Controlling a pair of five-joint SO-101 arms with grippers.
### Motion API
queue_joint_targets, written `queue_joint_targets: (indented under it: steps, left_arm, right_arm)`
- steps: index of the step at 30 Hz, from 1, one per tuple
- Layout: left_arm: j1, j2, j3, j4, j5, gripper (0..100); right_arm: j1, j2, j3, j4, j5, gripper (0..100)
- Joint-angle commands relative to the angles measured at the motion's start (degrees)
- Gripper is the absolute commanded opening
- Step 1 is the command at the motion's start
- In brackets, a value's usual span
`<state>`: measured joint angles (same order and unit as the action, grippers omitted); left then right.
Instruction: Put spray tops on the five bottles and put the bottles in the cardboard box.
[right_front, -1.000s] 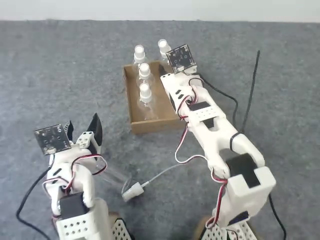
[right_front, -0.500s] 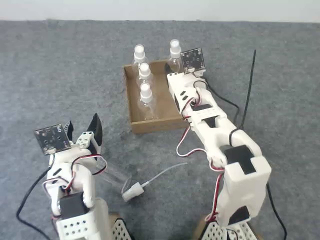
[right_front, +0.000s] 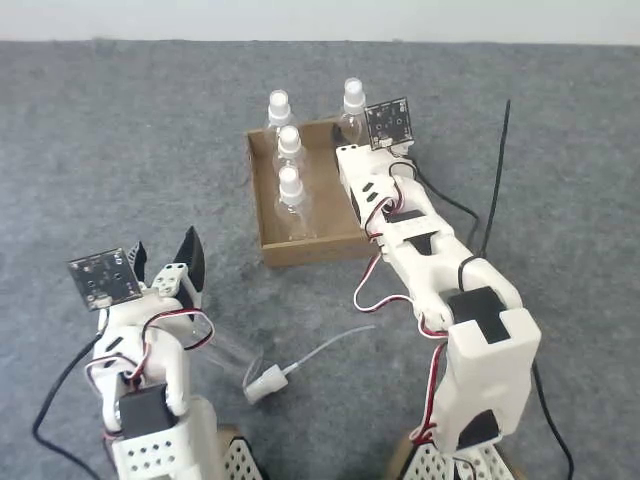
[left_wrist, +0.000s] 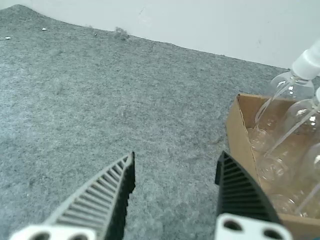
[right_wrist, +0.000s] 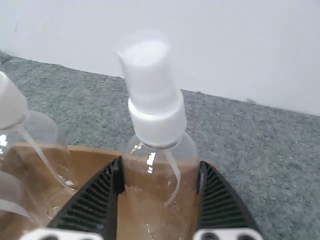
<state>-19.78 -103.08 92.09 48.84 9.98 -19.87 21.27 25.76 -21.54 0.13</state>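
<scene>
The cardboard box (right_front: 268, 215) lies at mid-table with two capped clear bottles (right_front: 290, 190) standing inside. A third capped bottle (right_front: 278, 108) stands at its far edge; whether inside or behind I cannot tell. My right gripper (right_front: 352, 130) is shut on a fourth capped bottle (right_front: 351, 100), upright over the box's far right corner; in the right wrist view that bottle (right_wrist: 152, 110) sits between the fingers (right_wrist: 92, 200). My left gripper (right_front: 165, 256) stands open near the front left, nothing in it. Beside it lie an uncapped clear bottle (right_front: 228, 348) and a loose spray top (right_front: 266, 384).
Grey felt covers the table. The spray top's thin tube (right_front: 325, 348) trails toward the right arm's middle. A black cable (right_front: 497, 190) runs along the right side. In the left wrist view the box (left_wrist: 239, 131) is off to one side of the open fingers (left_wrist: 112, 192).
The right arm has carried its bottle a little to the right, near the box's far right corner. The left arm has kept still.
</scene>
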Motion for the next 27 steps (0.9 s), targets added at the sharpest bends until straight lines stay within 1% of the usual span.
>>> queue_joint_targets:
  steps: [1,4,6,11,16,20,27]
  left_arm:
    - [-0.18,-0.7,-0.57,-1.58,-0.35,25]
    - [-0.18,-0.7,-0.57,-1.58,-0.35,25]
    - [-0.18,-0.7,-0.57,-1.58,-0.35,25]
    - [-0.18,-0.7,-0.57,-1.58,-0.35,25]
    - [-0.18,-0.7,-0.57,-1.58,-0.35,25]
    - [-0.18,-0.7,-0.57,-1.58,-0.35,25]
    - [-0.18,-0.7,-0.57,-1.58,-0.35,25]
  right_arm:
    - [0.66,-0.84,-3.87,-1.1,-0.53,5.0]
    - [0.4,-0.75,-3.6,-1.01,-0.88,12.8]
    - [0.4,-0.75,-3.52,-0.92,-0.88,16.4]
    - [0.31,-0.75,-3.52,-0.92,-0.97,19.9]
    - [-0.66,-0.84,-3.52,-0.84,-0.97,26.6]
    - [-1.27,-1.45,-3.6,1.89,-0.97,27.7]
    - [-1.01,-2.07,-3.43,2.42,-0.88,27.7]
